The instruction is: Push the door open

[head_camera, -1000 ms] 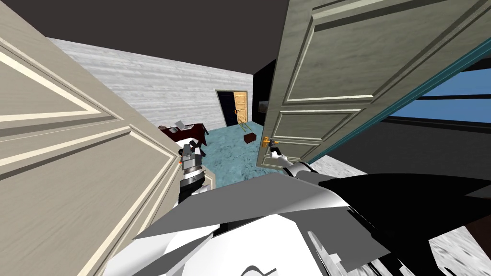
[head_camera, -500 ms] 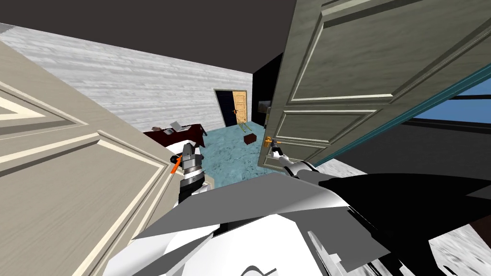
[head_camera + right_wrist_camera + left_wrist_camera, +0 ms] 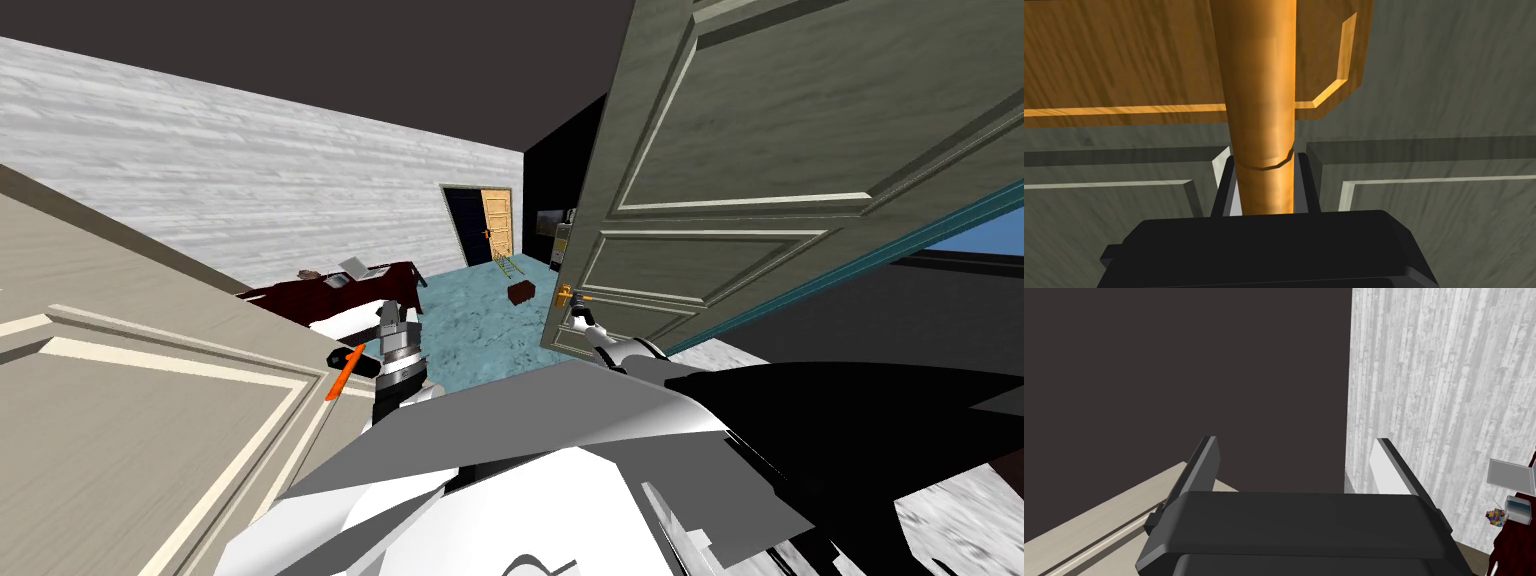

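My right jaws are clamped on the orange-gold handle (image 3: 1263,100) of the grey-green panelled door (image 3: 760,150). In the right wrist view the two thin fingers (image 3: 1223,192) press the round lever from both sides, and behind the lever sits its flat plate (image 3: 1124,60), of the same colour, against the door's face. From the head, this door stands at my two o'clock, swung away from its teal frame (image 3: 900,235), and the handle is at about one o'clock, low on the door's free edge, with my right forearm reaching to it.

At my nine o'clock is a second door (image 3: 150,430), beige, with raised panels, and it has a small orange handle (image 3: 340,372) at its edge. My left arm is just beside that edge. The left jaws are apart: both fingers (image 3: 1201,463) stand wide with nothing between them, and I see the beige door's top near one of them.

Between the two doors the room opens. The floor (image 3: 480,330) is teal. At eleven o'clock is a dark red bench (image 3: 345,290) against the pale plank wall (image 3: 250,190), with small things on it that I cannot name. At twelve o'clock, far away, there is a doorway with an orange door (image 3: 497,225), and nearer a brown box (image 3: 520,291) lies on the floor. Behind the grey-green door's edge is a black area (image 3: 560,170).
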